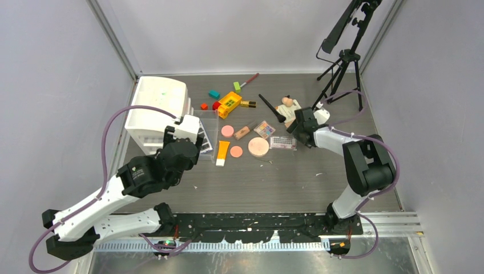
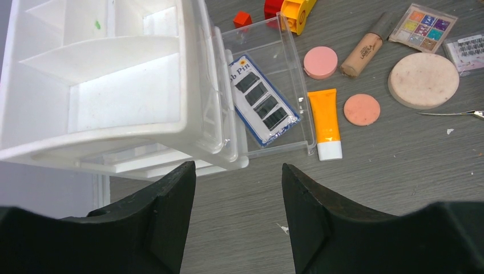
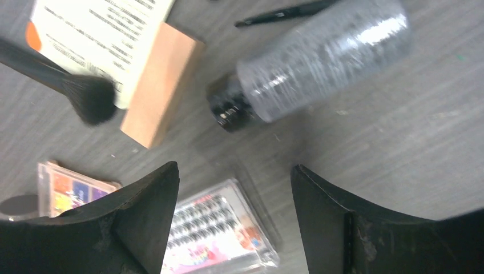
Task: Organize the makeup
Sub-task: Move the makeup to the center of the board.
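Right gripper [image 3: 234, 171] is hovering over lash box [image 3: 220, 234], jaws spread, empty | left gripper [image 2: 238, 168] is facing open drawer [image 2: 268, 57], jaws spread, empty | next: likely needing jaws squared across box edges

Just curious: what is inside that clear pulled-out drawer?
One blue-edged card of black hairpins lies in the clear drawer. The drawer's inner part is hidden by the white organizer.

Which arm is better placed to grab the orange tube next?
Left. The left fingers hang open just short of the clear drawer and the orange tube; the right fingers are over the lash box, farther away.
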Controlling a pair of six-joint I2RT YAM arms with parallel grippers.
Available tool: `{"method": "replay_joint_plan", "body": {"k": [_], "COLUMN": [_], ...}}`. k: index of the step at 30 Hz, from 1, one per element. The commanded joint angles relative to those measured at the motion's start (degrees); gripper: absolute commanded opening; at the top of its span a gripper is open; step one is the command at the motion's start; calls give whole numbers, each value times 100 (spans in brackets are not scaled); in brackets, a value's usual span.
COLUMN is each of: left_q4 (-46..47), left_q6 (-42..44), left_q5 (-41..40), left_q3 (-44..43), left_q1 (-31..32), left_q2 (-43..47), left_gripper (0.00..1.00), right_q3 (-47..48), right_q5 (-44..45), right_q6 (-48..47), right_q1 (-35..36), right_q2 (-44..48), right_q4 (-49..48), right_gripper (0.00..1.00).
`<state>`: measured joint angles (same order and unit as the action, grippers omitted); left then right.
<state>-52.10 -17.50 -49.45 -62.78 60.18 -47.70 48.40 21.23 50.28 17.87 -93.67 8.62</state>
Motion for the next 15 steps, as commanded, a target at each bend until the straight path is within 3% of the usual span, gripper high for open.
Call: {"method": "replay_joint_plan", "body": {"k": [1, 15], "left_q4": [147, 143], "left_q6": [45, 45], "left_q5": [-83, -89], "left_q3": [-24, -26], "left_q1": [-15, -20], "left_q2": [69, 51], "left_gripper": [59, 59], "right_q3": [395, 242], "right_q5": [-572, -1869], "right_q6": [-220, -824], "right_q1": [-82, -84], "right_q2": [-356, -565], "right_q4": [-325, -435], "right_gripper": [77, 71]}}
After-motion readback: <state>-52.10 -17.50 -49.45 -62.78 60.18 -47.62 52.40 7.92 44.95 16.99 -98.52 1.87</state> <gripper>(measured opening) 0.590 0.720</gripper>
